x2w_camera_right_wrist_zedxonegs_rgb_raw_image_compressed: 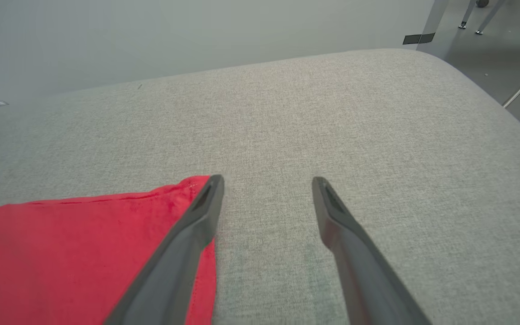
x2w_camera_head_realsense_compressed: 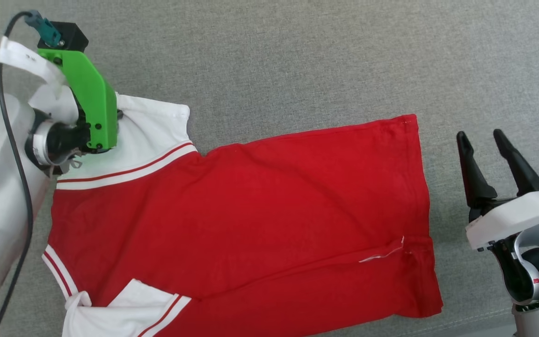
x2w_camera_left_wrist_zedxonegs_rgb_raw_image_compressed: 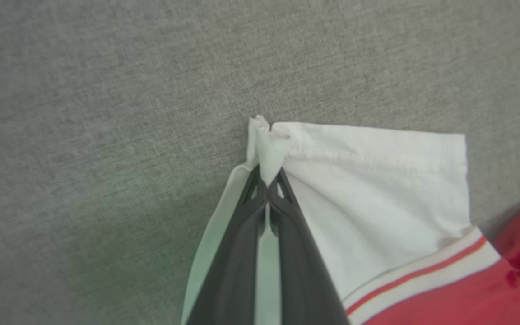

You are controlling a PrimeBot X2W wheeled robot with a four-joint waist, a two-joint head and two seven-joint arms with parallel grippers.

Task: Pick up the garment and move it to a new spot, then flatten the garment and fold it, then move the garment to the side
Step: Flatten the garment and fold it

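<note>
The left gripper [x2w_camera_left_wrist_zedxonegs_rgb_raw_image_compressed: 269, 180] had its jaws shut on a corner of the white sleeve [x2w_camera_left_wrist_zedxonegs_rgb_raw_image_compressed: 368, 180]. The right gripper [x2w_camera_head_realsense_compressed: 480, 135] held its jaws wide and empty near the hem [x2w_camera_head_realsense_compressed: 421, 187]. The garment [x2w_camera_head_realsense_compressed: 251, 206] lay on the grey counter [x2w_camera_head_realsense_compressed: 297, 56], long way side to side, sleeves left, hem right. It looked like the flattening step; next should come a gentle pull on that sleeve.

We look down from the head onto the padded surface [x2w_camera_head_realsense_compressed: 297, 56]; both wrist views, low and near, share corners of the garment [x2w_camera_head_realsense_compressed: 251, 210].
</note>
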